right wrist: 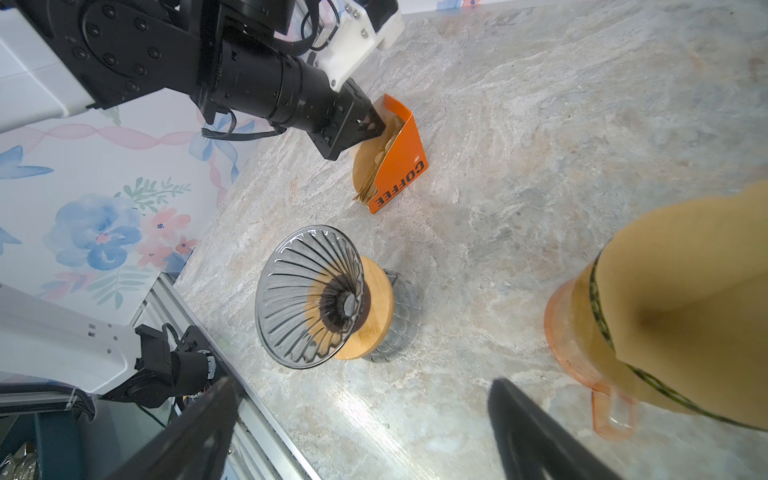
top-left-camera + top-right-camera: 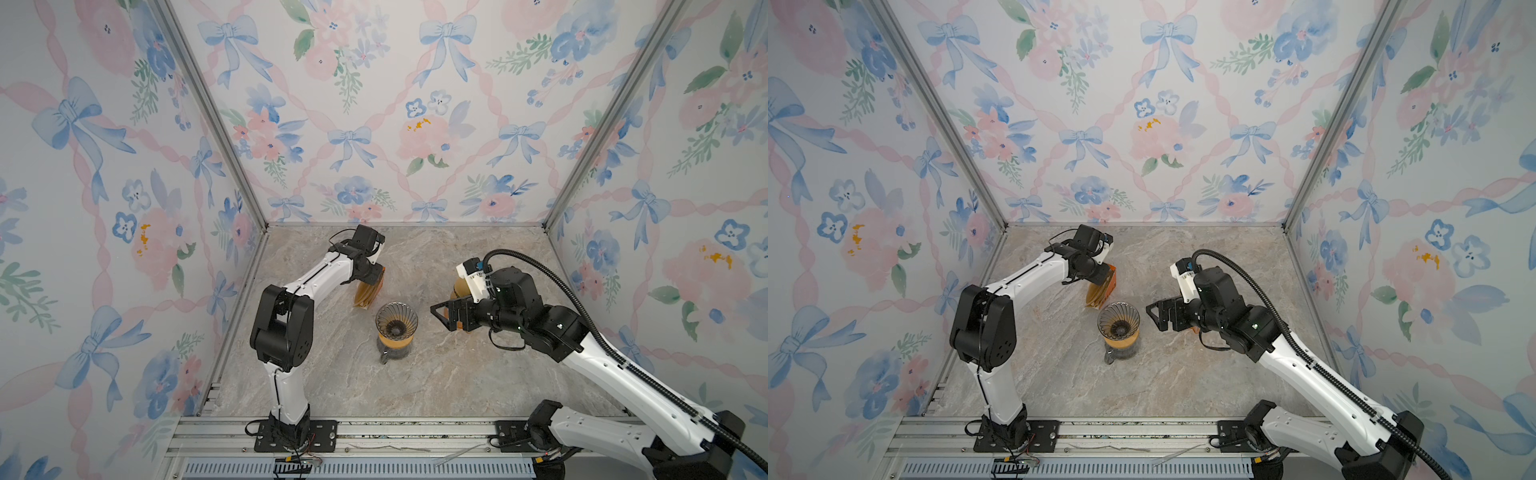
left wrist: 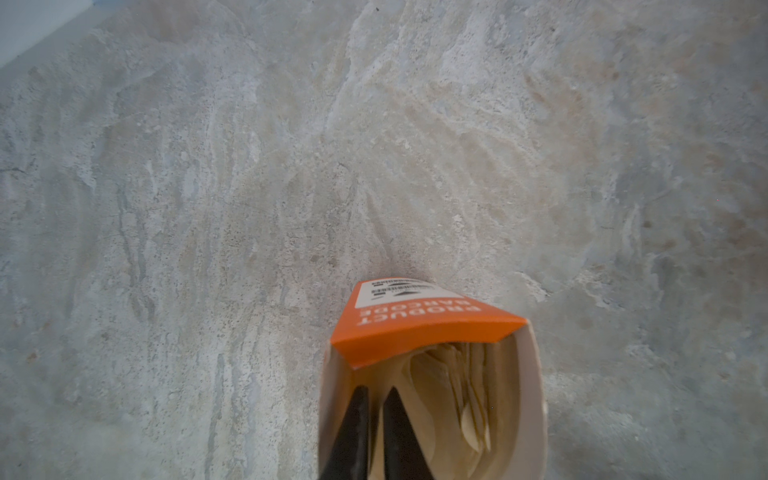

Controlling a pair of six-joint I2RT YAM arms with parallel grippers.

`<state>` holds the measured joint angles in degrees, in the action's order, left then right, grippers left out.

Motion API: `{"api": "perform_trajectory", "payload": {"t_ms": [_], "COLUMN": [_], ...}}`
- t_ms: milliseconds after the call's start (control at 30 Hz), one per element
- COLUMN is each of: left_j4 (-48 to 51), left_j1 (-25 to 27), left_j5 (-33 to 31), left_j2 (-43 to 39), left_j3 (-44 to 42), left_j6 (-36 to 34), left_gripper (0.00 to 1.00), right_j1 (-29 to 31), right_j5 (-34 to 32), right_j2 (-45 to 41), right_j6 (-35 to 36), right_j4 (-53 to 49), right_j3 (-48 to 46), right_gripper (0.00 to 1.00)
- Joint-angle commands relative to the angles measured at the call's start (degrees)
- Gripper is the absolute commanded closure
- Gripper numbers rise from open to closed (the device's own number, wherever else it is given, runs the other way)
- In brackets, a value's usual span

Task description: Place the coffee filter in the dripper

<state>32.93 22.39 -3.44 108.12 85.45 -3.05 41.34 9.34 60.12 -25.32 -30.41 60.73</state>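
- Overhead, in both top views, the dripper (image 2: 397,318) sits on a glass server (image 2: 390,353) just below the frame's centre, on the marble table (image 2: 415,386).
- Just up and left of it stands the orange filter box (image 2: 368,293), with the left gripper (image 2: 370,277) dipped into its open top.
- The right gripper (image 2: 442,318) hangs to the right of the dripper (image 2: 1118,318), apart from it, its fingers spread wide with nothing between them.
- In the left wrist view, the left gripper's two black fingers (image 3: 353,428) are down inside the filter box (image 3: 415,328), drawn close with only a thin slit between them.
- The coffee filters (image 3: 469,395) are stacked in the box just beside those fingers. Whether a sheet is pinched I cannot tell.
- In the right wrist view, the right gripper (image 1: 365,382) is splayed wide above bare table.
- Beyond it stands the dripper (image 1: 309,297), and past that the filter box (image 1: 399,166), with the left gripper (image 1: 376,124) at its mouth among the coffee filters (image 1: 370,166).
- An orange-tinted jug (image 1: 561,328) holding a tan bag stands near one right finger.
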Motion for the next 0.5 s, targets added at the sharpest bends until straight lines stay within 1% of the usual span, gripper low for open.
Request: {"api": "perform_trajectory", "payload": {"t_ms": [0,167,367,467], "left_j4": [0.2,0.2,0.5,1.1], "left_j1": [-0.3,0.1,1.1,1.6], "left_j5": [-0.1,0.2,-1.9,-2.2], "left_j2": [0.9,0.1,-2.1,-3.1], "left_j3": [1.2,0.6,-0.6,-1.1], "left_j6": [-0.8,-1.0,-1.2,-1.1], "left_gripper": [0.89,0.92,0.97,0.97], "right_j1": [0.2,0.2,0.2,0.2], "right_j5": [-0.8,-0.6,-0.8,-0.9], "right_j2": [0.8,1.1,1.1,0.8], "right_j6": [-0.3,-0.6,-0.5,-0.5], "right_j4": [-1.1,-0.6,-0.6,-0.6], "right_j3": [1.3,1.4,1.4,1.1], "right_gripper": [0.04,0.04,0.04,0.04]}}
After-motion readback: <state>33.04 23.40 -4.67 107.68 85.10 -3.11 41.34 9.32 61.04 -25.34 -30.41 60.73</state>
